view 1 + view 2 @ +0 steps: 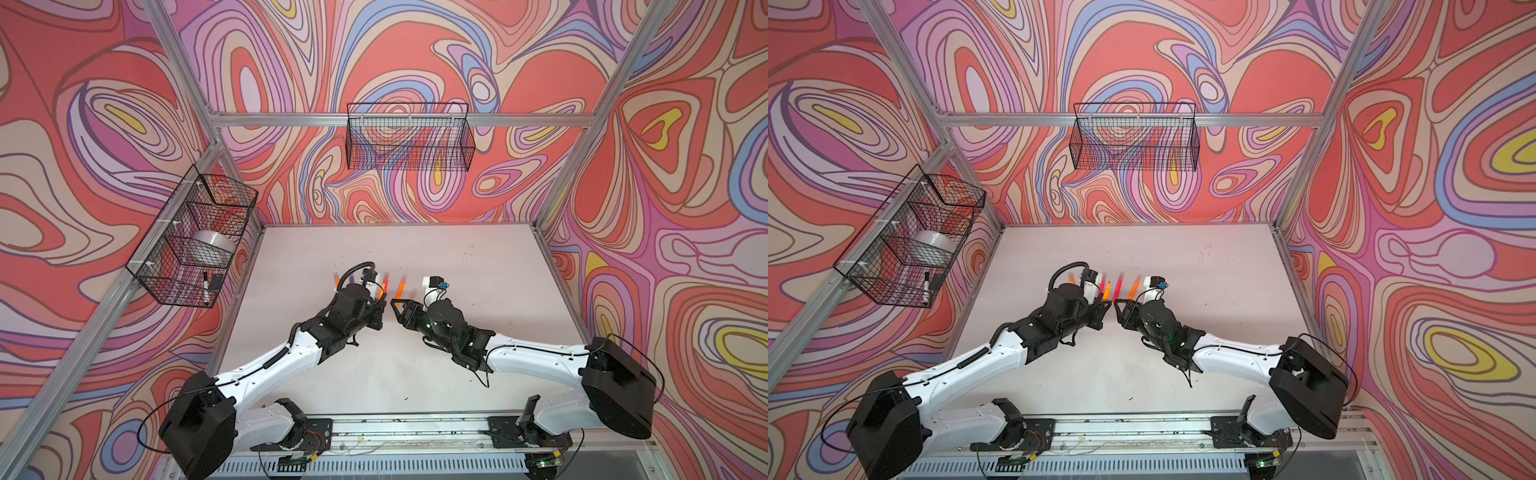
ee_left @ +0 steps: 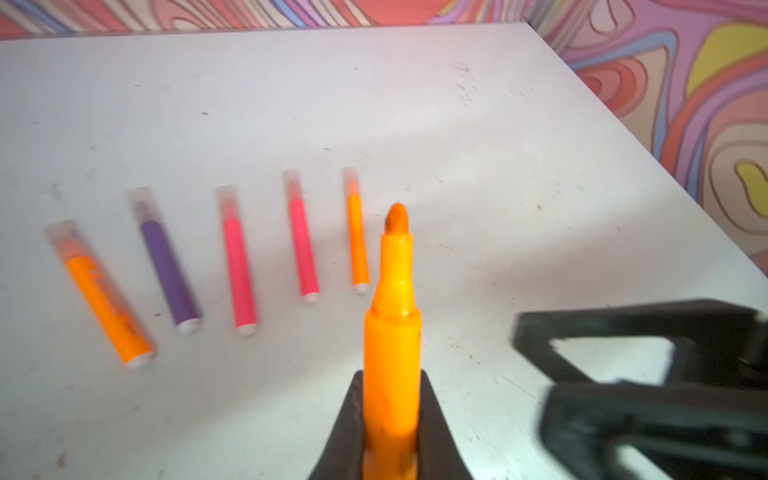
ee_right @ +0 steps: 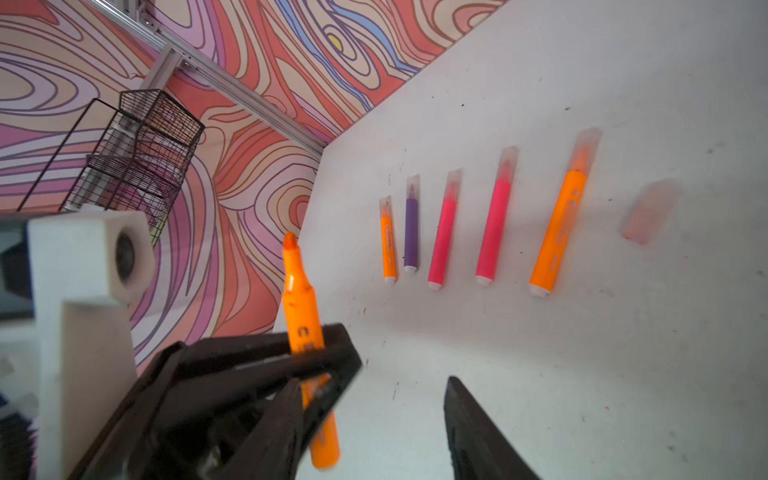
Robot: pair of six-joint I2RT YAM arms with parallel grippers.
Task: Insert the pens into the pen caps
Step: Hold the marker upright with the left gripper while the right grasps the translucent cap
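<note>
Five capped pens [image 3: 492, 232] are being shown lying rowed on the table [image 3: 623, 374], one loose cap [image 3: 650, 216] alongside, one uncapped orange pen [image 2: 392, 332] being held aloft.

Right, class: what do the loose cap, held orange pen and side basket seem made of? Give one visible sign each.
Loose cap: likely translucent plastic; table shows through.
Held orange pen: probably smooth glossy plastic; bright highlight on its neck.
Side basket: apparently black-coated metal wire; thin grid.
</note>
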